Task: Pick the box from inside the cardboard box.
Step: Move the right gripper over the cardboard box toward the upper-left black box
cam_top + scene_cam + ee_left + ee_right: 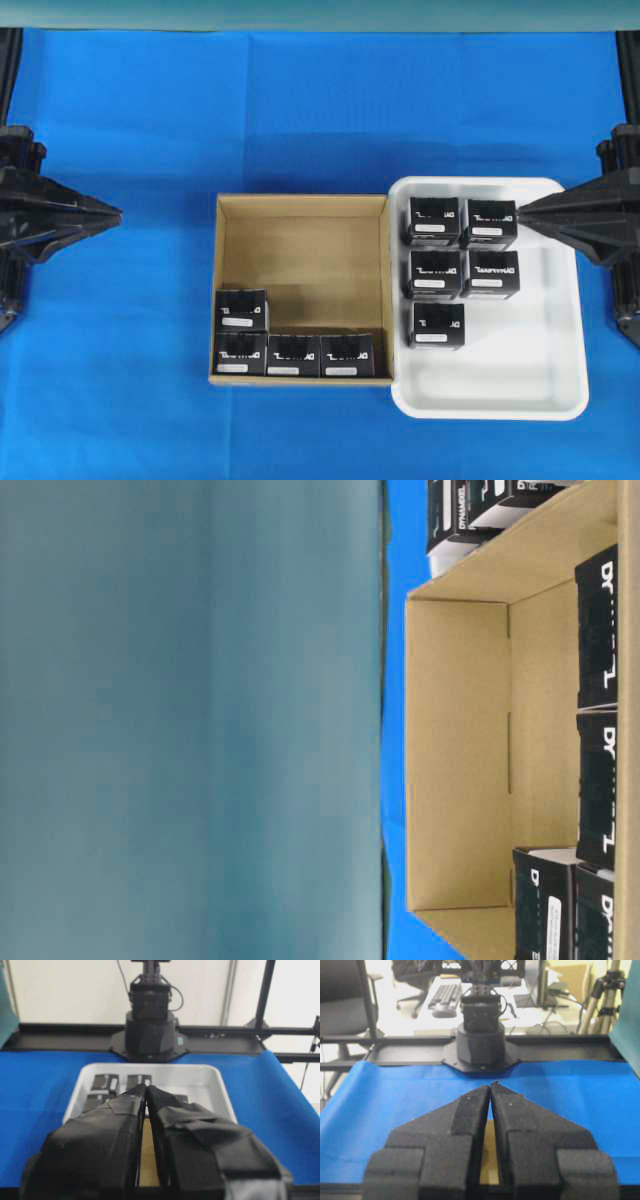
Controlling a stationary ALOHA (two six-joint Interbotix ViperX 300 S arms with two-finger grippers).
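Observation:
The cardboard box [300,250] lies in the middle of the blue cloth. Several black boxes sit along its near wall and left corner, one of them [241,309] behind the corner box. The table-level view shows its tan inside [460,760] and black boxes [598,630] at the edge. My left gripper [118,212] hangs shut well to the left of the carton, fingertips together [146,1088], holding nothing. My right gripper [522,212] is shut and empty [490,1085], its tip over the right part of the white tray.
A white plastic tray [540,380] touches the carton's right wall and holds several more black boxes [436,324] in its back half; it also shows past my left fingers [210,1085]. The opposite arm's base [481,1040] stands at the far table edge.

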